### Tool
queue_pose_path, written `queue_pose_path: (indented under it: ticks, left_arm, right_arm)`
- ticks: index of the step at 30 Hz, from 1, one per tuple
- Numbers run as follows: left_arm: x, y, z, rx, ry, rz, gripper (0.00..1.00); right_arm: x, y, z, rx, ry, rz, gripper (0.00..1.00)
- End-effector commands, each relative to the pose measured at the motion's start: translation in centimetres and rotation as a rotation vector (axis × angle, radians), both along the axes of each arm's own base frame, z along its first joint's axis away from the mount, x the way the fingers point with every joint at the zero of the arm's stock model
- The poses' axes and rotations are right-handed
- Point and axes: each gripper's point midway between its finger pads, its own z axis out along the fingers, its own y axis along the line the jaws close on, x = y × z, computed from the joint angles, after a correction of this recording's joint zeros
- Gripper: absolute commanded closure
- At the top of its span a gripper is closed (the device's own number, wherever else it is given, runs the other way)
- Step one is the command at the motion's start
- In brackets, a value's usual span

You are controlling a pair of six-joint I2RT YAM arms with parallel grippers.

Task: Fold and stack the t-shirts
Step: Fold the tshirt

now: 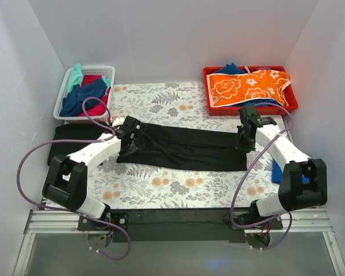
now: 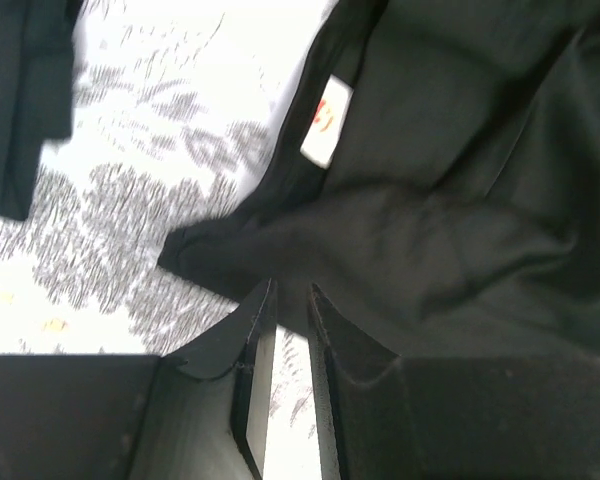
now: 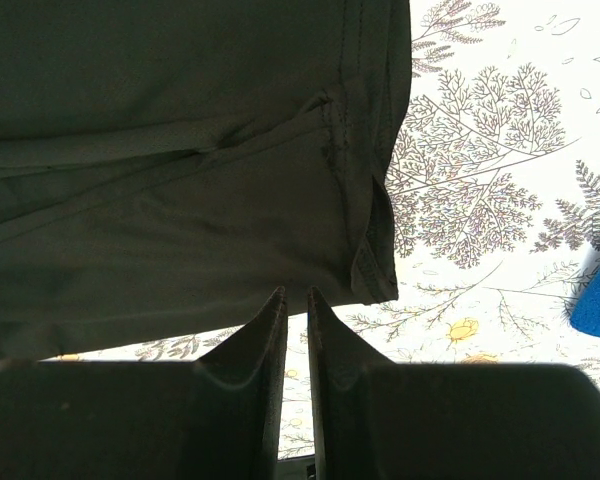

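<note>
Seen from above, the black t-shirt [image 1: 184, 150] lies as a long folded band across the middle of the fern-patterned table covering [image 1: 178, 184], the left gripper [image 1: 128, 137] at its left end and the right gripper [image 1: 244, 140] at its right, apparently stationed to bring the two ends together; the left wrist view shows the fingers [image 2: 252, 340] drawn nearly together beside the neck label [image 2: 326, 120]; the right wrist view shows a like narrow slit at the hem [image 3: 375, 270]; whether either pinches cloth cannot be told.
</note>
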Motion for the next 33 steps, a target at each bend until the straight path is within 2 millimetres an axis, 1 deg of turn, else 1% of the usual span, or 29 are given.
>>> queue_pose_path:
  ticks: [1,3,5,6,7,9,10,12,13,14,15,17,18,22,26,28,29,33]
  left_arm:
    - [2.6,-0.4,0.2,-0.002,-0.041,-0.005,0.82]
    - [2.6,-0.4,-0.4,0.003,-0.02,-0.004,0.82]
    - [2.1,-0.3,-1.4,0.005,0.008,0.003,0.82]
    - [1.9,-0.2,-1.5,0.0,0.013,0.006,0.82]
    - [1.3,-0.1,-2.1,0.002,0.03,0.01,0.82]
    - [0.6,0.1,-2.1,-0.005,0.032,0.02,0.82]
    - [-0.3,0.5,-2.5,0.003,0.055,0.025,0.82]
    - [-1.0,0.9,-2.3,0.005,0.057,0.042,0.82]
    - [-1.9,1.3,-2.5,0.012,0.075,0.049,0.82]
    - [-2.3,1.6,-2.5,0.018,0.08,0.059,0.82]
    - [-2.5,1.7,-2.0,0.007,0.065,0.07,0.82]
    - [-3.7,2.2,-2.1,0.022,0.088,0.083,0.82]
    - [-4.0,2.4,-1.9,0.02,0.084,0.09,0.82]
    - [-5.8,3.1,-2.7,0.034,0.129,0.115,0.82]
    - [-6.2,3.2,-2.3,0.034,0.149,0.145,0.82]
    - [-5.9,3.0,-1.9,0.027,0.138,0.151,0.82]
    - [-5.6,2.9,-1.6,0.02,0.124,0.147,0.83]
    - [-3.6,2.1,0.8,-0.017,0.036,0.128,0.82]
  right_arm:
    - [0.2,0.2,-0.1,-0.001,-0.001,0.018,0.82]
    - [0.2,0.2,-0.2,-0.002,0.001,0.018,0.82]
    - [0.3,0.2,-0.2,-0.001,0.001,0.018,0.82]
    - [0.3,0.1,-0.2,-0.002,0.001,0.016,0.82]
    - [0.3,0.2,-0.2,-0.002,0.001,0.018,0.82]
    - [0.2,0.1,-0.3,-0.004,0.003,0.016,0.82]
    - [0.2,0.1,-0.3,-0.006,0.004,0.017,0.82]
    - [0.1,0.1,-0.5,-0.006,0.009,0.019,0.82]
    - [0.1,0.1,-0.5,-0.006,0.011,0.017,0.82]
    - [0.0,0.1,-0.7,-0.007,0.015,0.017,0.82]
    - [0.0,0.1,-0.7,-0.007,0.017,0.017,0.82]
    - [0.0,0.1,-0.9,-0.008,0.02,0.019,0.82]
    - [0.0,0.1,-1.0,-0.008,0.025,0.019,0.82]
    - [0.0,0.1,-1.3,-0.011,0.034,0.023,0.82]
    - [-0.5,0.2,-2.0,-0.006,0.056,0.031,0.82]
    - [-0.8,0.2,-2.4,-0.002,0.066,0.031,0.82]
    - [-0.8,0.3,-2.4,0.003,0.062,0.033,0.82]
    - [-0.9,0.5,-2.4,0.014,0.06,0.037,0.82]
